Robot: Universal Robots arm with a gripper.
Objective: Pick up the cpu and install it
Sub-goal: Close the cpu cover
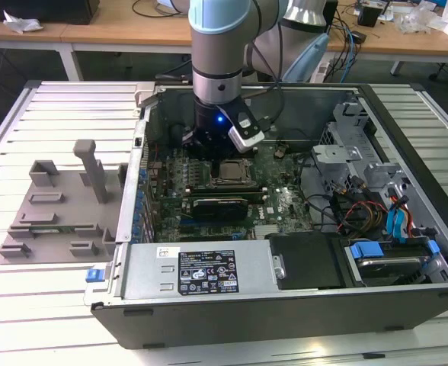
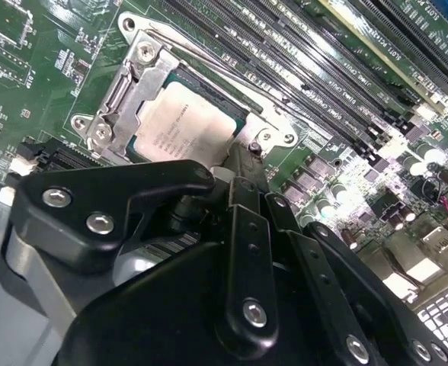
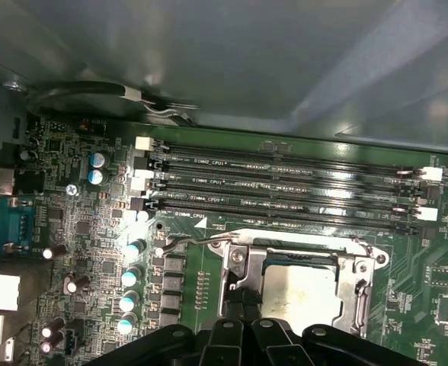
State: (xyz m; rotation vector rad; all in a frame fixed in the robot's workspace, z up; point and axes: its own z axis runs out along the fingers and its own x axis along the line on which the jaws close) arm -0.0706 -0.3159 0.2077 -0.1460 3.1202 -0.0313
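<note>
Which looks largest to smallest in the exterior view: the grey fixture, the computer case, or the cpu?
1. computer case, clearly the largest
2. grey fixture, beside the case on the exterior view's left
3. cpu, by far the smallest

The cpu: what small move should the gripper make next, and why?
Probably a short straight lift. The cpu seems to lie flat inside the socket frame, and the gripper hangs just over its edge, so any sideways move might drag it.
</note>
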